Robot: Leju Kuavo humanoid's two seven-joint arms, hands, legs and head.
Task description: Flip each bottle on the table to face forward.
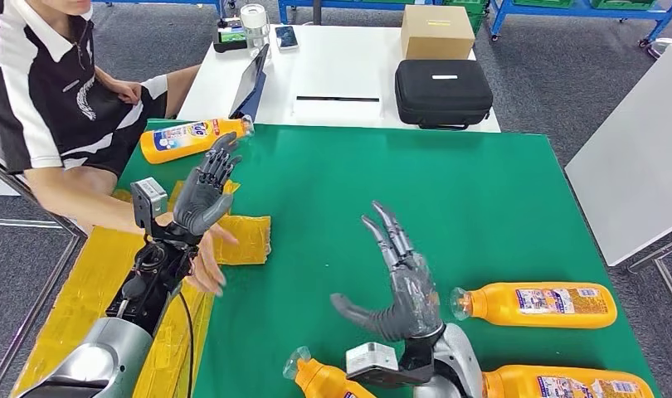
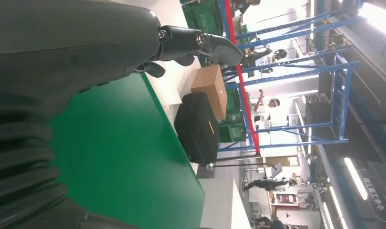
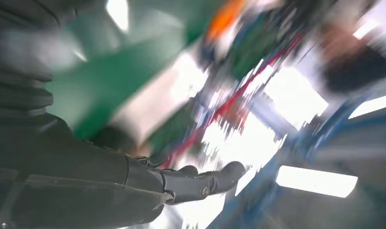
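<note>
Two hands raised over the green table (image 1: 449, 191), both empty, fingers spread.

Left hand (image 1: 204, 195) is open above the yellow mat (image 1: 245, 240), touching nothing; a person's hand (image 1: 206, 259) lies just beneath it. Right hand (image 1: 399, 282) is splayed wide, thumb out, clear of the table. Four orange detergent bottles lie on their sides: one (image 1: 192, 138) at the far left edge, one (image 1: 536, 304) right of the right hand, two (image 1: 324, 381) (image 1: 565, 384) at the near edge.
</note>
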